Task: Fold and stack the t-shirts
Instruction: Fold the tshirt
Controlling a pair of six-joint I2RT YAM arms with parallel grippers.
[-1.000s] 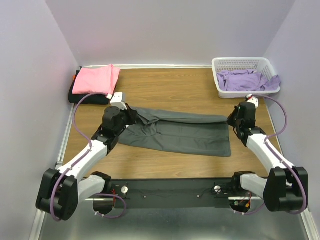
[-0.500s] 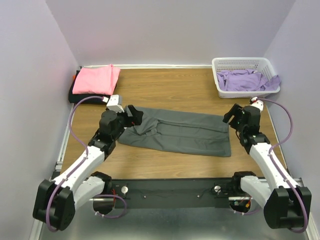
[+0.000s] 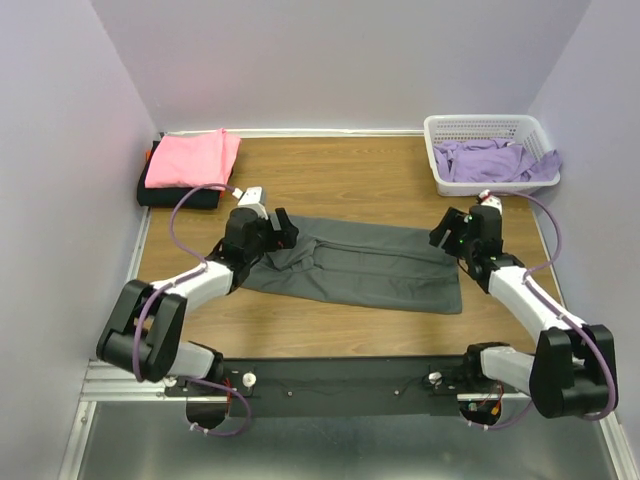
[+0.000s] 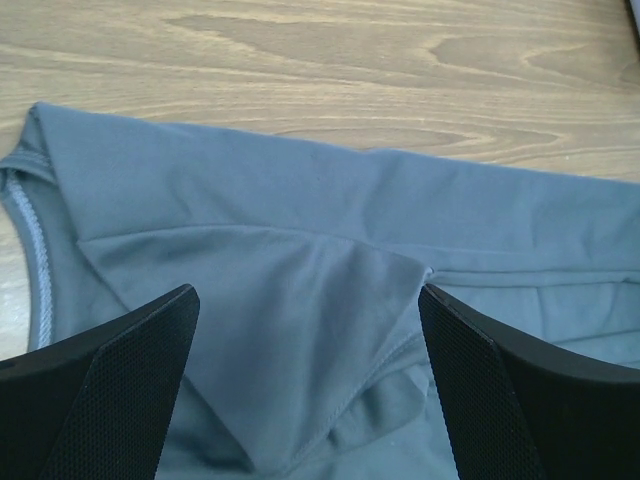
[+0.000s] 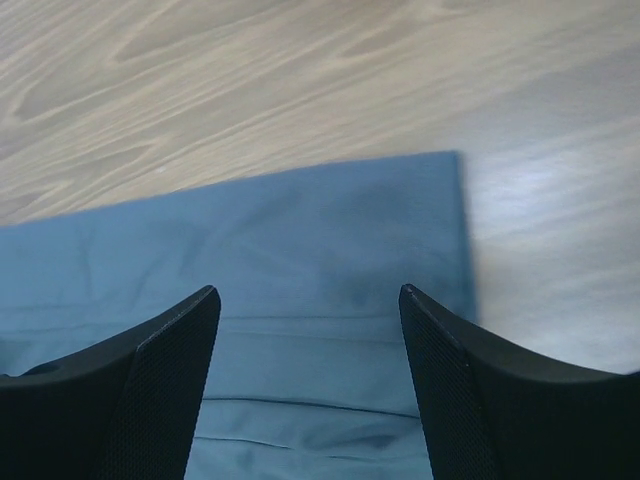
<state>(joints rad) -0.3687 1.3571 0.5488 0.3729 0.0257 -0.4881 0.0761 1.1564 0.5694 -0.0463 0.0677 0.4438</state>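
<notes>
Fingers splayed (nothing held) over grey t-shirt ends, table open beyond.

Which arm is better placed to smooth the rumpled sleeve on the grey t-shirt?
Left. The left arm has its open jaws over that sleeve of the grey t-shirt, beside the collar; the right arm is at the hem end.

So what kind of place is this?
Probably a lab test cell: plain walls box in a wooden table, with a left arm and right arm bolted at its near edge.
</notes>
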